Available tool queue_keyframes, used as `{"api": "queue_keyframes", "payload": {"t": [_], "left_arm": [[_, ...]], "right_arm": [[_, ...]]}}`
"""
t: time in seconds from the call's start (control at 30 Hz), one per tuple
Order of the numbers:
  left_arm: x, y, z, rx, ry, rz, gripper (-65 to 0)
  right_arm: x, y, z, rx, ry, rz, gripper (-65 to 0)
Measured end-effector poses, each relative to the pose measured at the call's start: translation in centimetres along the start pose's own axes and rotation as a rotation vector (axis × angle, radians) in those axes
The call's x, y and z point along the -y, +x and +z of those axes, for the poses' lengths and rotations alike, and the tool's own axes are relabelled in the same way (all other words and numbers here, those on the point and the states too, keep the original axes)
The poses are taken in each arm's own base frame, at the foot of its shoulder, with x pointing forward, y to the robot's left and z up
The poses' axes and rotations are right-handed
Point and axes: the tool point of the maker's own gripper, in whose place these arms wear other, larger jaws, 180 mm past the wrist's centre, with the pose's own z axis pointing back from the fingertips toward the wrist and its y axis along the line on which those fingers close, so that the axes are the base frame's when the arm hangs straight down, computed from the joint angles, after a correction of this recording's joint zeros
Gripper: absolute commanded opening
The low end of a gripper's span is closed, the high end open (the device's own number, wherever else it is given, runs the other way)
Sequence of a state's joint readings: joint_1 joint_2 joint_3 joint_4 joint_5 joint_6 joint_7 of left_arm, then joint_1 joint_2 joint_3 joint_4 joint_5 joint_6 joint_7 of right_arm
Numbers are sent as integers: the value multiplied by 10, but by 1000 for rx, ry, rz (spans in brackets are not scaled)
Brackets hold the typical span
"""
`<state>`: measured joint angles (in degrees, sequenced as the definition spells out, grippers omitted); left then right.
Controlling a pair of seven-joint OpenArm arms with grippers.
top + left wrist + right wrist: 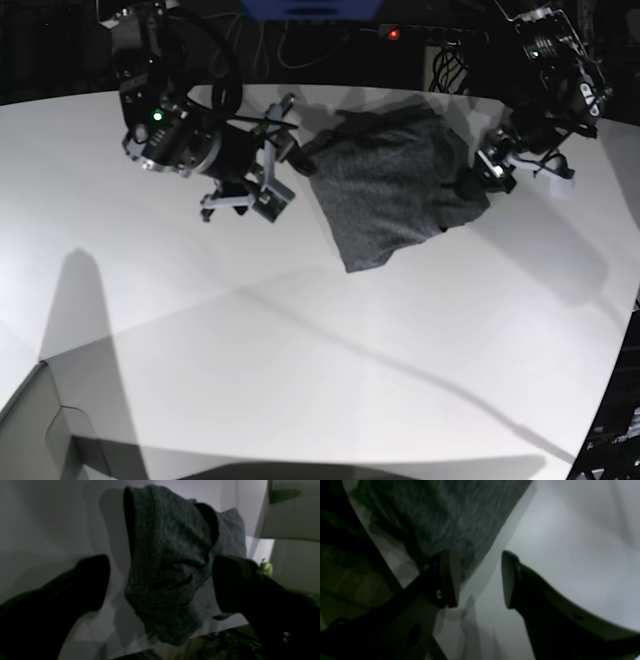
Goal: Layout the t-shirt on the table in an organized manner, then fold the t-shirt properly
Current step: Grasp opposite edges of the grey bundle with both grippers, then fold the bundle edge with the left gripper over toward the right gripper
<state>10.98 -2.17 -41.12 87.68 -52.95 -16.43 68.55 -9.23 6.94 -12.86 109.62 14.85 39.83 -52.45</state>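
The dark grey t-shirt (385,195) lies bunched in a rough slanted patch at the back middle of the white table (300,350). My left gripper (488,170) hovers at the shirt's right edge. In the left wrist view its black fingers (92,582) stand wide apart and hold nothing, and a rumpled fold of the t-shirt (165,562) lies on the table beyond them. My right gripper (265,195) is just off the shirt's left edge. It (480,580) is open, with bare table between the pads, and the t-shirt's edge (450,517) lies behind its left finger (450,577).
A grey box corner (40,430) sits at the front left. The table's curved edge (615,390) runs down the right side. Cables and dark equipment (440,50) line the back behind the table.
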Motion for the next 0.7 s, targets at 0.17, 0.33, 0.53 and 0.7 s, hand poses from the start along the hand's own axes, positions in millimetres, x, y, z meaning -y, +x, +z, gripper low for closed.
{"api": "queue_keyframes", "payload": {"t": [0.17, 0.33, 0.53, 0.7], "left_arm": [[27, -20, -24, -67, -51, -43, -11], [44, -35, -38, -113, -83, -65, -11], [49, -33, -60, -63, -151, 4, -30], [47, -42, -78, -112, -150, -11, -314]], "right_arm": [[-1, 0, 0, 0, 1, 0, -375], [-6, -7, 0, -17, 11, -12, -375], [7, -11, 5, -15, -25, -37, -375], [28, -22, 16, -26, -91, -83, -375]]}}
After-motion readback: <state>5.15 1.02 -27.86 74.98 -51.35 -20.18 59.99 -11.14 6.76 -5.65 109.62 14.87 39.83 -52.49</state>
